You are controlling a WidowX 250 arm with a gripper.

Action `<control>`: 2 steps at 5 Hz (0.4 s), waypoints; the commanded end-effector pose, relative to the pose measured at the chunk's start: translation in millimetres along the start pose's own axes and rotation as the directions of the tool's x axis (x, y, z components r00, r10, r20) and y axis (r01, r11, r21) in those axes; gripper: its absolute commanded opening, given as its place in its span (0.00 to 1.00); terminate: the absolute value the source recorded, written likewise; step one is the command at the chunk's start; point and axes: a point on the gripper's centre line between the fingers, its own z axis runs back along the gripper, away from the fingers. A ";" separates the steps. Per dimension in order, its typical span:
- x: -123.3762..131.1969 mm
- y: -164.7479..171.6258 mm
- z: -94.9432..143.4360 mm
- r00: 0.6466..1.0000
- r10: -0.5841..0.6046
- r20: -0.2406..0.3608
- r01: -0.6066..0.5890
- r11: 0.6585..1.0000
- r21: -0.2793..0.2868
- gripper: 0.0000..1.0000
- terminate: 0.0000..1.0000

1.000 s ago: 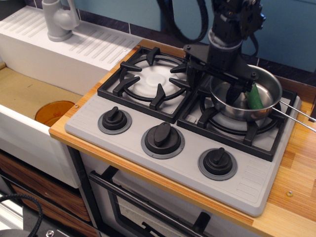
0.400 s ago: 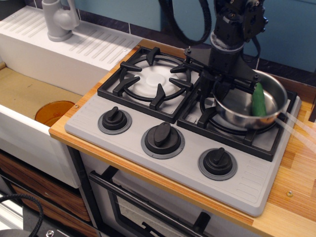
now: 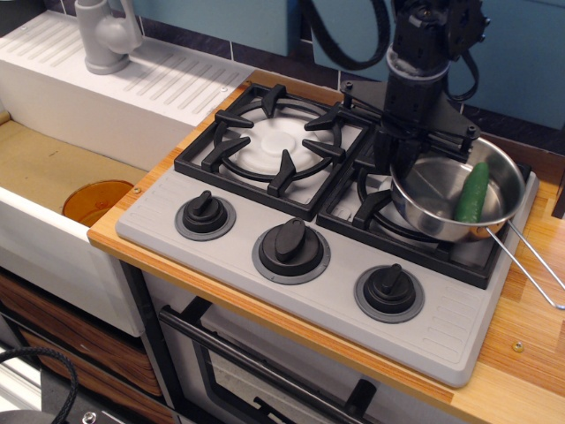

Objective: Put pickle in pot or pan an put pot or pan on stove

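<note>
The shiny steel pan (image 3: 441, 190) sits tilted over the right burner grate (image 3: 388, 231) of the grey stove (image 3: 441, 322). Its wire handle (image 3: 530, 265) points to the front right over the wooden counter. The green pickle (image 3: 473, 192) lies inside the pan against its right wall. My black gripper (image 3: 406, 166) comes down from above at the pan's back-left rim and appears shut on that rim. The fingertips are partly hidden by the pan wall.
The left burner grate (image 3: 278, 146) is bare. Three dark knobs (image 3: 290, 240) line the stove front. A sink (image 3: 53, 177) at the left holds an orange disc (image 3: 97, 201), with a grey faucet (image 3: 106, 35) behind. The wooden counter (image 3: 530, 353) borders the stove's right side.
The gripper and pan have shifted right and slightly forward over the right burner. The pickle slid toward the pan's right wall, and the handle swung toward the front.
</note>
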 end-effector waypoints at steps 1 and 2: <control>26.7 18.1 78.0 1.000 -0.015 -0.015 0.015 1.000 -0.001 0.00 0.00; 33.8 44.4 86.6 0.999 -0.043 -0.028 0.043 0.999 -0.002 0.00 0.00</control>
